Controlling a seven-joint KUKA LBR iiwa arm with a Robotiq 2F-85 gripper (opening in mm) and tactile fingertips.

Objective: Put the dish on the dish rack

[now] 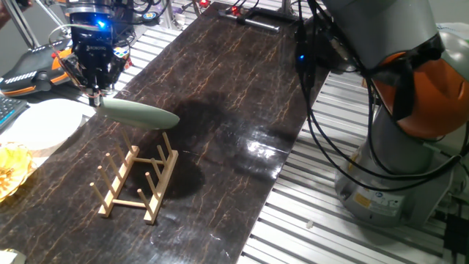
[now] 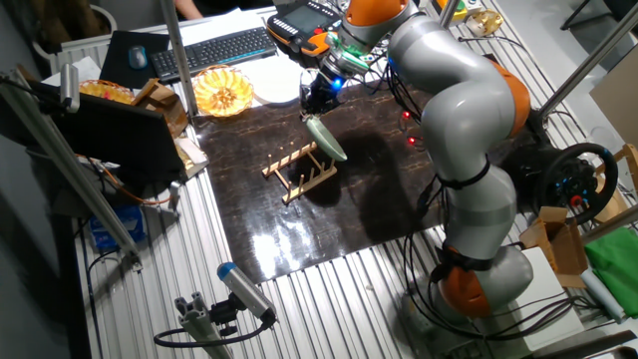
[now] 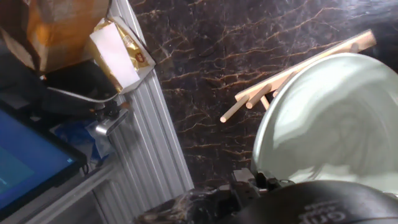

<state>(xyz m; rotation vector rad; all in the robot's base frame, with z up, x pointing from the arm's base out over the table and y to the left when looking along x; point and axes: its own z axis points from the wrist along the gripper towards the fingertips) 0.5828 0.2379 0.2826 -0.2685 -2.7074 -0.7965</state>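
The pale mint-green dish (image 1: 139, 114) hangs tilted in the air, held by its rim in my gripper (image 1: 94, 97), which is shut on it. It sits just above the far end of the light-wood dish rack (image 1: 137, 182), which stands on the dark marble-pattern mat. In the other fixed view the dish (image 2: 328, 139) hangs over the rack (image 2: 299, 171) below my gripper (image 2: 312, 113). In the hand view the dish (image 3: 336, 124) fills the right side and hides most of the rack (image 3: 292, 78); only rail ends and pegs show.
A larger white plate (image 1: 40, 126) lies left of the mat beside a yellow glass bowl (image 2: 223, 92). A keyboard (image 2: 211, 48) and clutter stand behind. The arm's base (image 1: 396, 169) is at the right. A cardboard box (image 3: 121, 53) and a laptop are off the mat's edge.
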